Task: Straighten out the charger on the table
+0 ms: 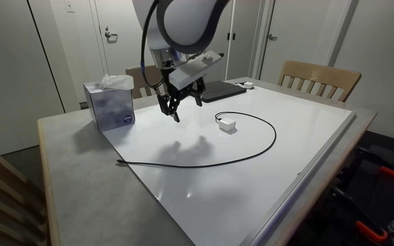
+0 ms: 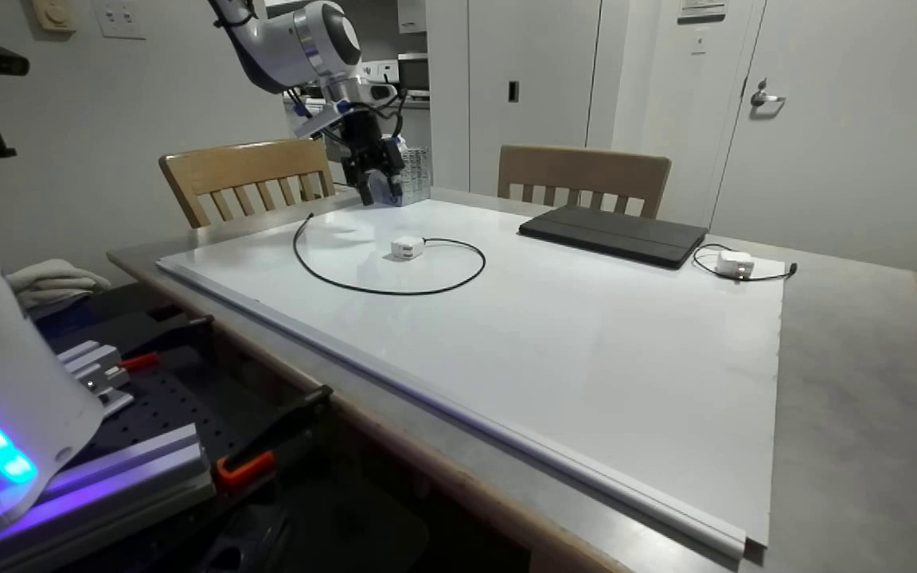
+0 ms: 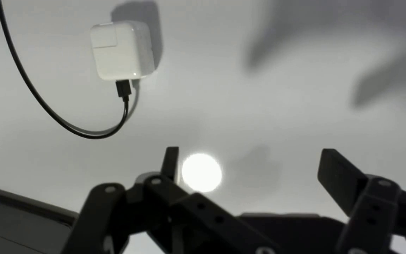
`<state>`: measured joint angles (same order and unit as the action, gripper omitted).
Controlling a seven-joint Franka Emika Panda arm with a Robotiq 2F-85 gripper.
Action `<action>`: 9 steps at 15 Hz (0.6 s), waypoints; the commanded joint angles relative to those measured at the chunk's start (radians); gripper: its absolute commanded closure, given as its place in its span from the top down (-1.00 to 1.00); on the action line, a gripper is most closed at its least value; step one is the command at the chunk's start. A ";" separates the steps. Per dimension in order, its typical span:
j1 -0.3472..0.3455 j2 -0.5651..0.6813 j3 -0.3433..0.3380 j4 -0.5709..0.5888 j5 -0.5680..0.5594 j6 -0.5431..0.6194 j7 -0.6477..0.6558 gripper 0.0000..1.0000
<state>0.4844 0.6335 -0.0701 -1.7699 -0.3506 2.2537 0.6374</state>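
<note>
The charger has a white plug block (image 1: 227, 124) and a long black cable (image 1: 275, 135) lying in a wide curve on the glossy white top of the table (image 1: 268, 191). The cable's free end lies at the whiteboard-like top's edge, by the grey border. The block (image 2: 407, 248) and curved cable (image 2: 395, 294) also show in an exterior view. In the wrist view the block (image 3: 118, 51) is at upper left, with the cable (image 3: 30, 84) plugged into it; the free end is out of view. My gripper (image 1: 188, 111) (image 2: 381, 199) (image 3: 249, 150) is open and empty, above the table, apart from the charger.
A flat dark slab (image 1: 222, 91) (image 2: 614, 232) (image 3: 12, 225) lies on the table's far side. A smaller white plug with a short black cable (image 1: 248, 85) (image 2: 735, 264) is beside it. A tissue box (image 1: 111, 107) stands near the gripper. Wooden chairs (image 1: 320, 77) surround the table.
</note>
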 commanded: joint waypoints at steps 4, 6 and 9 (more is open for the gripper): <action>-0.037 -0.069 0.003 -0.121 -0.016 0.014 0.071 1.00; -0.043 -0.093 0.002 -0.169 -0.019 0.021 0.110 1.00; -0.055 -0.132 -0.001 -0.243 -0.026 0.036 0.172 1.00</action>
<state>0.4469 0.5775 -0.0724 -1.9004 -0.3507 2.2551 0.7525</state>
